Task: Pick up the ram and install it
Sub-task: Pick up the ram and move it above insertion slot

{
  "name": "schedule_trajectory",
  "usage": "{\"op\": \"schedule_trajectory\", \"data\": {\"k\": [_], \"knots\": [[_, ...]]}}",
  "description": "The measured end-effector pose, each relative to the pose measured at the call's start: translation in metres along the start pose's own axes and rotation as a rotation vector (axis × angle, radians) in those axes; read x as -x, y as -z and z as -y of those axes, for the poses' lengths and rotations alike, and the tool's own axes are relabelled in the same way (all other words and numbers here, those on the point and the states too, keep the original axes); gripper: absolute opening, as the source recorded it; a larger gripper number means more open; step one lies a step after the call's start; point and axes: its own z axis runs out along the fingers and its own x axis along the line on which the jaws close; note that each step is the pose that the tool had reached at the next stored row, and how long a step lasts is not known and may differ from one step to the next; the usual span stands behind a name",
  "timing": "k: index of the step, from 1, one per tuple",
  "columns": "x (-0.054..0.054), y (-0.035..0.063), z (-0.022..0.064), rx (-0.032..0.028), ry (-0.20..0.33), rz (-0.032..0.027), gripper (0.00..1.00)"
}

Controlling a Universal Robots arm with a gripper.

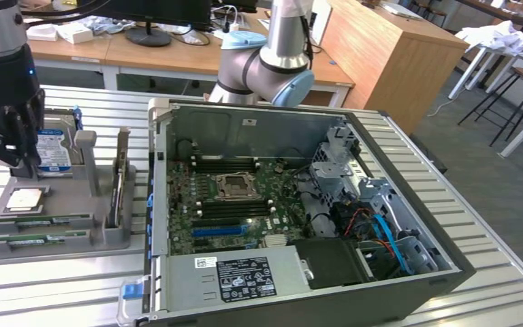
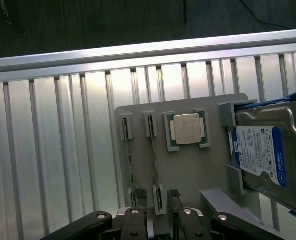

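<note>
Black end effector (image 1: 9,151) hung over the grey tray (image 1: 93,235) on the slatted counter (image 1: 52,286); it was partly open. The ram (image 1: 41,221) lay slotted in that tray beside the processor (image 1: 25,199), with a twin stick (image 1: 35,240) alongside.

You can read "WD Blue" on the white-and-blue label (image 2: 260,152) of the hard drive (image 2: 267,117) in the wrist view. A figure at the label's other end looks like "1.0TB", but don't rely on it. In the exterior view, the black label (image 1: 246,279) on the power supply (image 1: 184,289) and the small white sticker (image 1: 206,262) beside it carry print too small to read.
</note>
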Motion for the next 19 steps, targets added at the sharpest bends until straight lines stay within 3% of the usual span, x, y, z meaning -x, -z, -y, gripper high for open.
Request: {"op": "schedule_trajectory", "data": {"k": [19], "knots": [[0.000,-0.0234,0.0007,0.0002,0.000,0.0014,0.30]]}}
